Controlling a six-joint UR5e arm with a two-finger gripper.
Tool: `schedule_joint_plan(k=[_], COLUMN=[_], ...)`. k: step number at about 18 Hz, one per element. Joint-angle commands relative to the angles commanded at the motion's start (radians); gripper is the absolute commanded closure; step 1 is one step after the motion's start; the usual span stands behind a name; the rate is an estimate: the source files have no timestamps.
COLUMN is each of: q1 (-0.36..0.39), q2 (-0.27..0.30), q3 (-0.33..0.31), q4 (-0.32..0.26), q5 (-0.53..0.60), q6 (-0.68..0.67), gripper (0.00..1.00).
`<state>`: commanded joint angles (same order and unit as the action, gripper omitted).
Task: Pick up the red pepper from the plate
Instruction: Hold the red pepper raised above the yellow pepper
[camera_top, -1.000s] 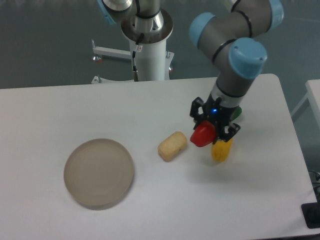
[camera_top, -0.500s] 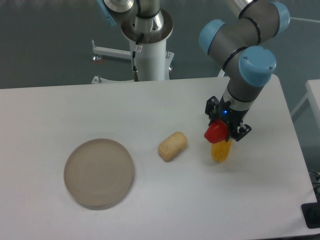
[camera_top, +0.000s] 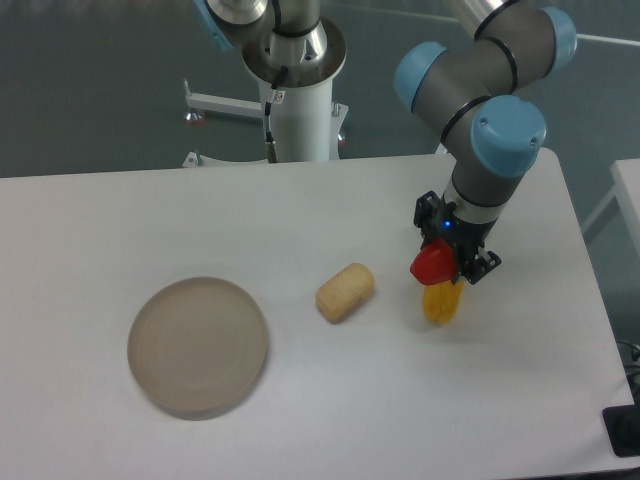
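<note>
The red pepper (camera_top: 432, 264) is pinched in the jaws of the gripper (camera_top: 452, 262), held above the white table (camera_top: 150, 220) at its right side, well apart from the plate (camera_top: 198, 346); we see the jaws pressed against the pepper's sides, with a small blue light glowing on the gripper body just above; the pepper hangs directly over a yellow pepper (camera_top: 441, 302), which lies on the table just below it, and we cannot tell whether the two touch. The plate, a round tan disc, sits at the front left of the table with nothing on it; a small beige bread-like lump (camera_top: 345, 292) lies between the plate and the gripper, nearer the gripper. The arm (camera_top: 495, 130), grey with light blue joints, reaches down from the upper right; its white base column (camera_top: 297, 95) stands behind the table's far edge.
</note>
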<state>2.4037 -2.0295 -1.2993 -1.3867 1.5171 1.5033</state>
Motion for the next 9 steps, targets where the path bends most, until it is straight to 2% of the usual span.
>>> schedule_joint_plan(k=[9], q1=[0.0], q2=[0.002], q3=[-0.005], q4=[0.0], q5=[0.0], q6=[0.002], gripper=[0.89])
